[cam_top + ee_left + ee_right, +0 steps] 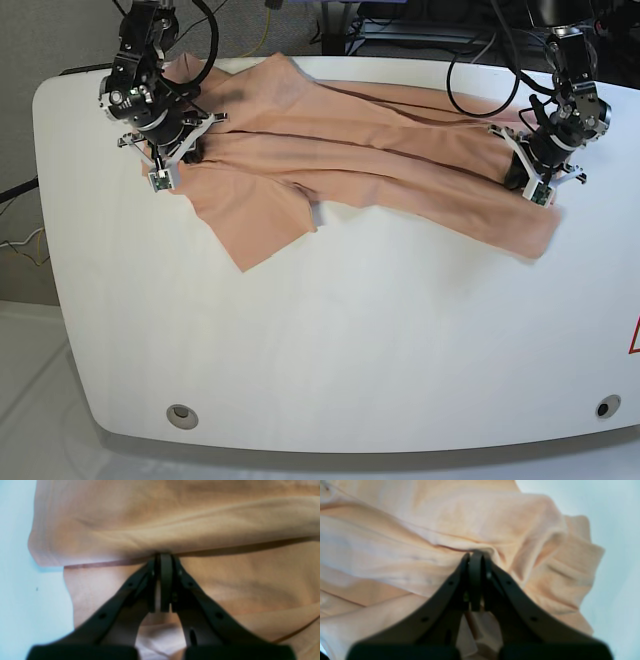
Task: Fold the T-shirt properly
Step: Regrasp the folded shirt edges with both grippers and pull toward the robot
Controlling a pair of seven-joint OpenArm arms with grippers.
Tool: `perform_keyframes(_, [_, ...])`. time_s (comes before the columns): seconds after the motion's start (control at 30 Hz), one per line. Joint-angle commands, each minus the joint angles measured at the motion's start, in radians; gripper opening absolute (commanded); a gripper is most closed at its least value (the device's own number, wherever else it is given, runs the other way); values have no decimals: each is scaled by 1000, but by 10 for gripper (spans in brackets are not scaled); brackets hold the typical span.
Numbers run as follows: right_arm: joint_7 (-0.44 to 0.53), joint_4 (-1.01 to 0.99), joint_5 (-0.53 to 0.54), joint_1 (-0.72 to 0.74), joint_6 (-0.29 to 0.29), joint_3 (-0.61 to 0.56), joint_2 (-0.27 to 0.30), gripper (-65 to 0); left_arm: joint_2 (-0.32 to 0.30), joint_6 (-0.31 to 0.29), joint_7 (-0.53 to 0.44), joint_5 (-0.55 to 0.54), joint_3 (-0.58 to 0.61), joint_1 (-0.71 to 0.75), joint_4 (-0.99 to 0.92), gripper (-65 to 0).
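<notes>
Gripping the T-shirt (380,150) with both jaws closed on fabric, the arms should move level together, keeping the fold taut.

A large salmon-pink short-sleeved cotton T-shirt (350,160) lies stretched across the far half of a white table with rounded corners (330,350), with long folds running from one side to the other. The black right gripper (190,152) is closed on the cloth at the view's left end, near a sleeve that spreads toward the front. The black left gripper (517,172) is closed on the cloth at the right end.
</notes>
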Motion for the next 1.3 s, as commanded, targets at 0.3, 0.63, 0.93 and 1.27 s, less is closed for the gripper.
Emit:
perform_keyframes(0.3, [-9, -122, -14, 173, -5, 0, 6, -650, -7, -1, 41, 33, 32, -103, -2, -633])
perform_keyframes(0.63, [-9, -191, -14, 259, -8, 0, 29, -650, -12, -1, 44, 35, 51, -199, -48, -633])
perform_keyframes(0.93, [-11, -85, -14, 248, -9, 3, 43, -650, -28, -1, 46, 35, 48, -217, -25, -632])
perform_keyframes(1.27, [-14, 57, -3, 242, -9, 3, 43, -650, -35, -1, 62, 35, 46, -217, 77, -621])
